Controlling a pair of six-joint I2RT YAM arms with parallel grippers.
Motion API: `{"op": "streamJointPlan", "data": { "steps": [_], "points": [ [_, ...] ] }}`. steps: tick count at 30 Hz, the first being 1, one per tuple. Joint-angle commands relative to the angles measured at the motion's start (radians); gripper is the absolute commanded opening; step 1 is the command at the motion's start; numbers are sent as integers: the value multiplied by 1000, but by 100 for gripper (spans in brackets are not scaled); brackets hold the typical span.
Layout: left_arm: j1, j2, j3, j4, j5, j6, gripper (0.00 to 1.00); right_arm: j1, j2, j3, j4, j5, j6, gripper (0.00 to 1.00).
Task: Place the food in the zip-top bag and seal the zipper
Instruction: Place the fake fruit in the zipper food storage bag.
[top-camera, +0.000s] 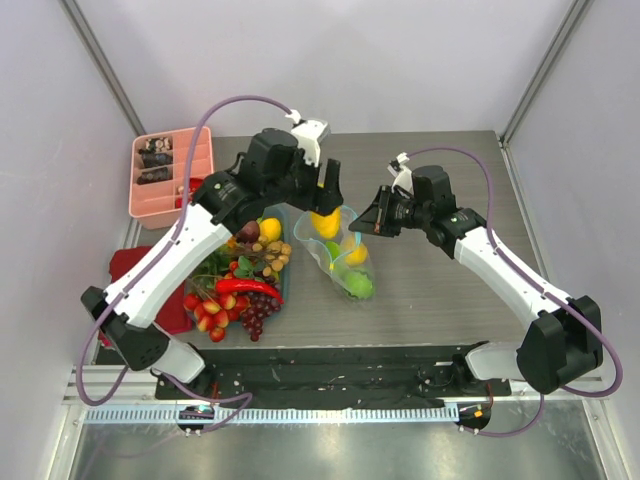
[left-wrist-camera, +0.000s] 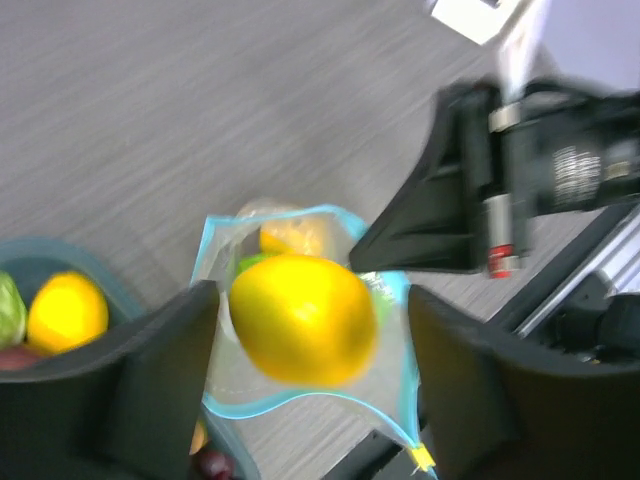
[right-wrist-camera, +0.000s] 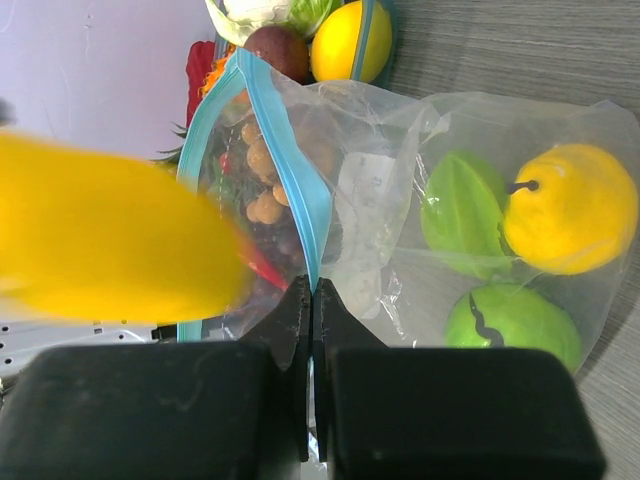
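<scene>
My right pincer (right-wrist-camera: 311, 292) pinches the teal-blue zipper strip (right-wrist-camera: 287, 155) of the clear crinkly plastic bag (right-wrist-camera: 385, 120), my left pincer (top-camera: 326, 205) is spread over a yellow lemon (left-wrist-camera: 303, 318) at its mouth; a few green and yellow fruits (right-wrist-camera: 470, 210) lie inside, while the heaped colourful food (top-camera: 240, 280) beside it and the sealing remain

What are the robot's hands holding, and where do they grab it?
The right gripper pinches the zip-top bag by its zipper edge. The left gripper stands open around a yellow lemon, seemingly not gripping it.

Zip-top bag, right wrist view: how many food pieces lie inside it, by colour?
Green pieces: 2
Yellow piece: 1
Total in the zip-top bag: 3, leaving out the blurred yellow lemon at its mouth.
</scene>
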Motion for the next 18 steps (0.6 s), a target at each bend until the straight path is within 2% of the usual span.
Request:
{"op": "streamJointPlan", "data": {
  "steps": [1, 3, 5, 7, 8, 9, 11, 12, 13, 15, 18],
  "points": [
    [6, 26, -42, -30, 5, 35, 88, -3, -25, 39, 20, -7, -2, 1],
    [9, 18, -40, -60, -6, 63, 100, -2, -28, 36, 20, -8, -4, 1],
    [23, -22, -53, -75, 0, 81, 100, -2, -30, 31, 20, -10, -4, 1],
    [81, -74, -57, -87, 24, 116, 100, -2, -34, 27, 20, -8, -7, 1],
    [118, -92, -62, -107, 132, 138, 100, 0, -36, 25, 18, -5, -7, 1],
    [218, -111, -72, -116, 203, 158, 100, -3, -37, 20, 18, -5, -7, 1],
    [299, -158, -89, -187, 384, 245, 100, -2, -42, 16, 15, -2, -8, 1],
    [325, -170, -99, -231, 402, 295, 100, -2, -45, 14, 15, -2, -11, 1],
    [333, -187, -109, -271, 407, 432, 99, -3, -45, 10, 15, -2, -13, 1],
    [336, -238, -155, -412, 451, 559, 92, -2, -45, 8, 12, 0, -19, 1],
    [335, -299, -217, -526, 421, 734, 84, -2, -40, 5, 14, 3, -24, 1]
  ]
}}
